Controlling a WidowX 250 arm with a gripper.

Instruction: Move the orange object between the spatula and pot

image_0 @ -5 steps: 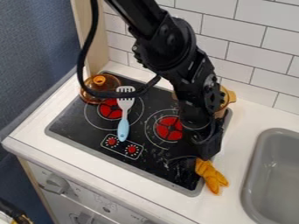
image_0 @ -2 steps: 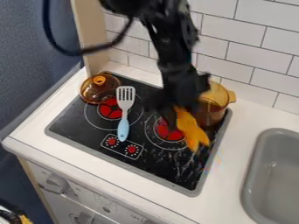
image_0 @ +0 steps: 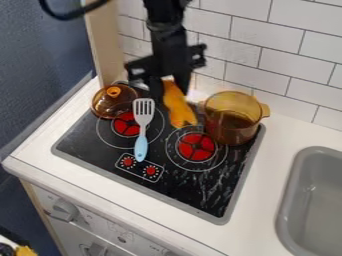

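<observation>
Potentially, the orange object (image_0: pixel 178 107), hanging clamped in the claw (image_0: pixel 167 83), snags the spatula (image_0: pixel 141 149) if lowered too close.

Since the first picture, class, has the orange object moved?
Yes, the orange object moved from the near corner of the stove toward the tiled wall, between spatula and pot.

Domed amber glass lid with orange knob (image_0: pixel 103 108) on black flat stovetop with grey edging (image_0: pixel 179 190), far left corner. Red round burner marks (image_0: pixel 196 147) on stovetop. Stovetop set in white smooth counter (image_0: pixel 257 210). Grey rounded sink (image_0: pixel 317 200) at right. White rectangular wall tiles (image_0: pixel 290 62) behind. Pale upright wooden panel (image_0: pixel 105 45) beside dark blue wall (image_0: pixel 40 70).
</observation>
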